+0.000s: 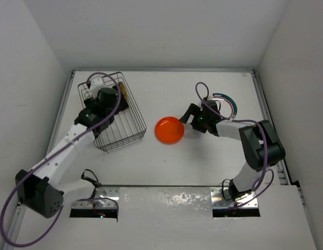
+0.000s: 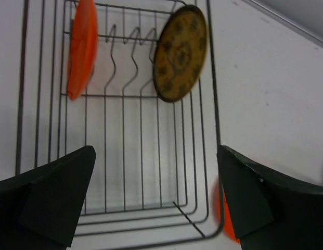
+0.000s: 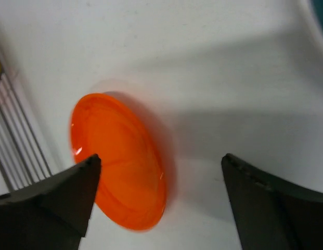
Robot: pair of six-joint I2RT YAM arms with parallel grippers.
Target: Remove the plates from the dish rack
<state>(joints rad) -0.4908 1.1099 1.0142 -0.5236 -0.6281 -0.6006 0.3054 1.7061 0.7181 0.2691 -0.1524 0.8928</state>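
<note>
The white table (image 1: 213, 166) carries the wire rack (image 1: 127, 130) on its left side. In the rack, at the far end in the left wrist view, two plates stand on edge among the prongs: an orange plate (image 2: 80, 47) at left and a brown patterned plate (image 2: 180, 52) at right. A second orange plate (image 1: 169, 130) lies on the table just right of the rack. A rimmed plate (image 1: 229, 101) shows partly behind the right arm (image 1: 255, 140). The left gripper (image 2: 155, 151) hangs above the rack, jaws wide, holding nothing. The right gripper (image 3: 161, 158) sits at the second orange plate's right edge, jaws wide, gripping nothing
</note>
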